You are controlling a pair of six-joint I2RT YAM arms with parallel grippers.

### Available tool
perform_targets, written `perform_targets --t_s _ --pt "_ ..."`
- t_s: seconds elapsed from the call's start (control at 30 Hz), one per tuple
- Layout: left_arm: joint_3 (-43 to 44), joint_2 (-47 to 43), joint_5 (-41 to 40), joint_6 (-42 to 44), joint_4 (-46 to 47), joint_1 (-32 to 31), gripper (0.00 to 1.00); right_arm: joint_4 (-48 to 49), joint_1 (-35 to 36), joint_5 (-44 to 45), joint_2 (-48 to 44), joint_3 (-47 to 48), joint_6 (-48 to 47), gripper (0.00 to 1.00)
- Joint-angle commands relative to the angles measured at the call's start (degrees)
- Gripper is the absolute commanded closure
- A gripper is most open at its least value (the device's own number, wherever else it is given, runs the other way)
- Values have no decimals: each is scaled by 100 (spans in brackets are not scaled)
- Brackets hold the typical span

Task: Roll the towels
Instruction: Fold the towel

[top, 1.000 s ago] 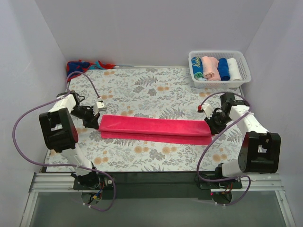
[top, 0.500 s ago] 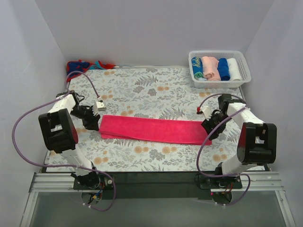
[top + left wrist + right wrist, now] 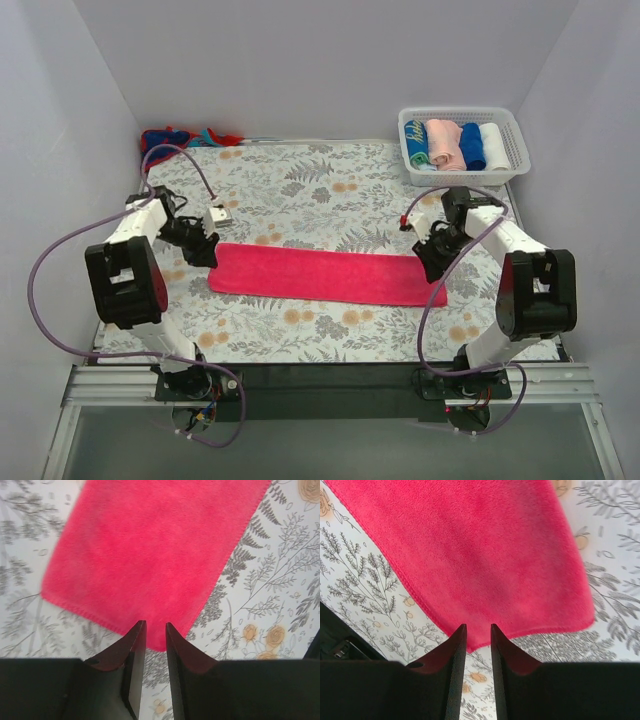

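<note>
- The hot-pink towel (image 3: 325, 275) lies flat and unrolled as one long strip on the floral cloth (image 3: 330, 190) that covers the desk (image 3: 330, 377). It runs left to right across the middle, somewhat nearer the near edge.
- The left hand (image 3: 210, 255) is at the strip's left end. In the left wrist view its fingers (image 3: 134, 655) stand a narrow slit apart with nothing pinched between them, and the towel's short edge lies just past the tips.
- The right hand (image 3: 428, 266) is at the strip's right end. In its wrist view the fingers (image 3: 456, 660) are likewise slightly parted and pinch nothing, with the towel's edge just beyond their tips.
- Whether either hand touches the cloth cannot be told.
- The red and blue towel (image 3: 185, 137) lies bunched at the desk's far left corner, well apart from both hands.
- A white basket (image 3: 515, 140) sits at the far right corner, holding four rolled towels (image 3: 458, 145) side by side: patterned teal, peach, blue and white.
</note>
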Motion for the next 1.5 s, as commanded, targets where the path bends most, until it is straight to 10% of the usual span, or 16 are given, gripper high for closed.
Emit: perform_targets --t_s 0.0,0.33,0.67,1.47 --pt "-481 -181 9 -543 451 -205 79 272 105 112 154 -251 281 72" --pt "-1133 -225 -467 -1177 1040 -285 81 1222 105 1482 778 -578 413 71" --pt "-747 -392 182 -1740 979 -285 72 854 -131 1413 376 425 747 47" --pt "-693 -1052 210 -2601 1462 -285 65 1205 -510 1158 1341 -49 2356 69"
